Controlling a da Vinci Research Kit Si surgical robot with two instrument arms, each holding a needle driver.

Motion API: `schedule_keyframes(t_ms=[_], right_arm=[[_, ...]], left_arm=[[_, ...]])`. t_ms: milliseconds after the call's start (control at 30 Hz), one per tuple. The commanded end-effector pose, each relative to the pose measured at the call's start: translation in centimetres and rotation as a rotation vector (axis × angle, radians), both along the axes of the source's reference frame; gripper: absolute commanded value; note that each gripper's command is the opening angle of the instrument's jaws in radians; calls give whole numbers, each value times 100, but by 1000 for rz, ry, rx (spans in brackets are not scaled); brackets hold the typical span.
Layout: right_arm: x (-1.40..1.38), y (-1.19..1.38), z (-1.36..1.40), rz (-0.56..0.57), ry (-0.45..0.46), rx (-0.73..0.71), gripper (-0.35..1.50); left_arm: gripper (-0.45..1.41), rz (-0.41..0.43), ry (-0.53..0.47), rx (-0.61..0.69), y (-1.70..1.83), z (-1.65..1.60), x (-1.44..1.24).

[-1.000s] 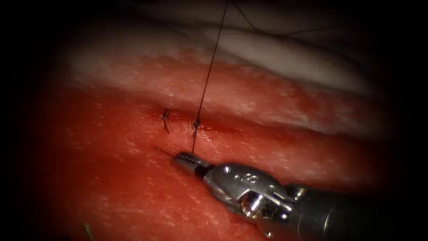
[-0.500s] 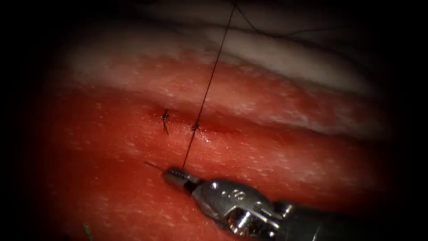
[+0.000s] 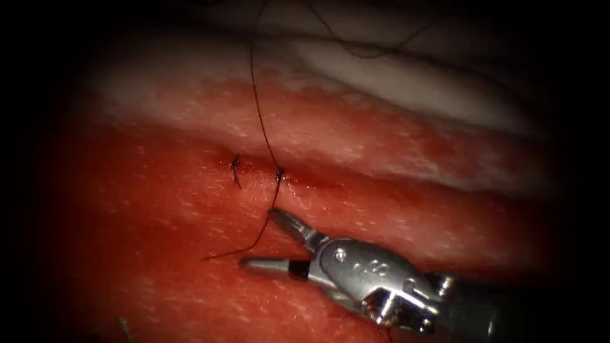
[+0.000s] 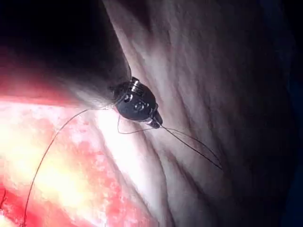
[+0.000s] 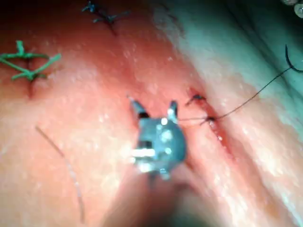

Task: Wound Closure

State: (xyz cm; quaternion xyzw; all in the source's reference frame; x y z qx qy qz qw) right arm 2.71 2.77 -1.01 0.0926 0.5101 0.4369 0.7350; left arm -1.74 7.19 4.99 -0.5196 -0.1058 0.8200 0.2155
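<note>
Red, glistening tissue spans the endoscope frame, paler fat along its top. At centre left sits a finished knotted stitch on the cut. Just right of it, slack thread curves down from the upper edge through a second knot, its tail lying between the wide-open, empty jaws of the right tool at lower centre. The left tool grips thread beside the pale fat; the needle cannot be made out.
</note>
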Motion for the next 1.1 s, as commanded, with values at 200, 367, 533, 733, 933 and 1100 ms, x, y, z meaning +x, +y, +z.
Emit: schedule_keyframes(t_ms=[200,367,533,733,933,1100], right_arm=[[0,46,6,124,-43,104,86],[1,75,31,115,-14,172,125],[-3,92,61,77,-24,146,120],[-10,87,89,39,-5,154,120],[-9,86,109,48,63,235,120],[-6,93,113,81,115,245,123]], left_arm=[[-35,3,-63,49,-8,-55,-10],[-35,-8,-103,82,-2,-91,-17],[-35,-17,-139,113,2,-134,-20],[-35,-17,-173,138,3,-172,-24],[-35,-18,-203,161,4,-208,-33],[-35,-18,-220,176,2,-227,-37]])
